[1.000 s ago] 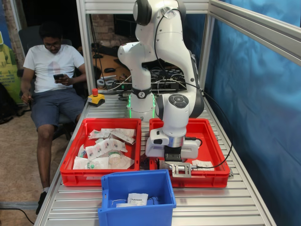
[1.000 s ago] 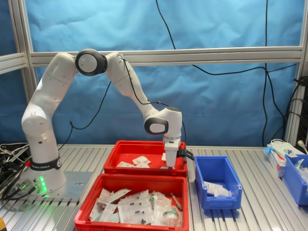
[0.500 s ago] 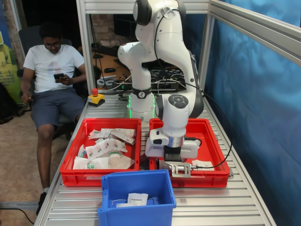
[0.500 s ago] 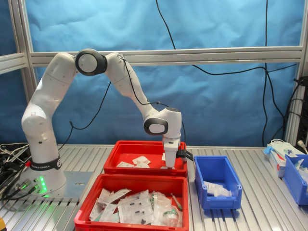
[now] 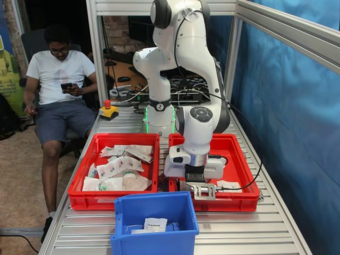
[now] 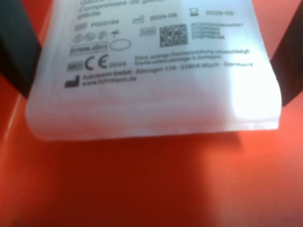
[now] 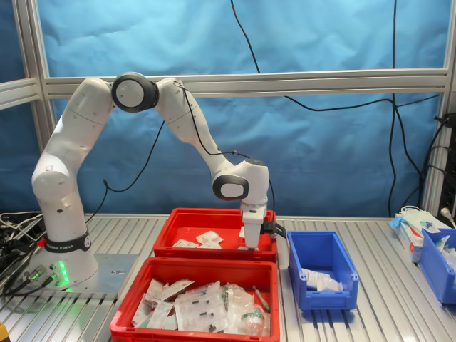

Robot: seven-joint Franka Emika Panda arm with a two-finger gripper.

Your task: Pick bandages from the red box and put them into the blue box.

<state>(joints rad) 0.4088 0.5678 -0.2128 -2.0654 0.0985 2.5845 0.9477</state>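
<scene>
Blue curtain hangs behind an aluminium frame, and a ribbed metal desk (image 5: 239, 228) carries everything. A man (image 5: 57, 79) sits at the first exterior view's left, looking at a phone.

The red box (image 5: 240, 171) at the first exterior view's right holds a few small white bandages (image 7: 208, 238), scattered on its floor in the second exterior view. The other red crate (image 5: 85, 196) beside it is heaped with strips and wrapped rolls (image 7: 206, 306). The blue box (image 5: 154, 208) stands just in front of both crates and already has white packets (image 5: 155, 224) lying in its bottom.

The arm reaches down into the red box, its gripper (image 5: 197, 190) low at the near wall. In the wrist view one printed white bandage (image 6: 156, 75) fills the space between two dark fingers (image 6: 16, 56), with the red floor just under it; the jaws are wide open around this packet, not gripping it.

Compared with a second ago, nothing has visibly moved: arm, crates and packets sit as they did.
</scene>
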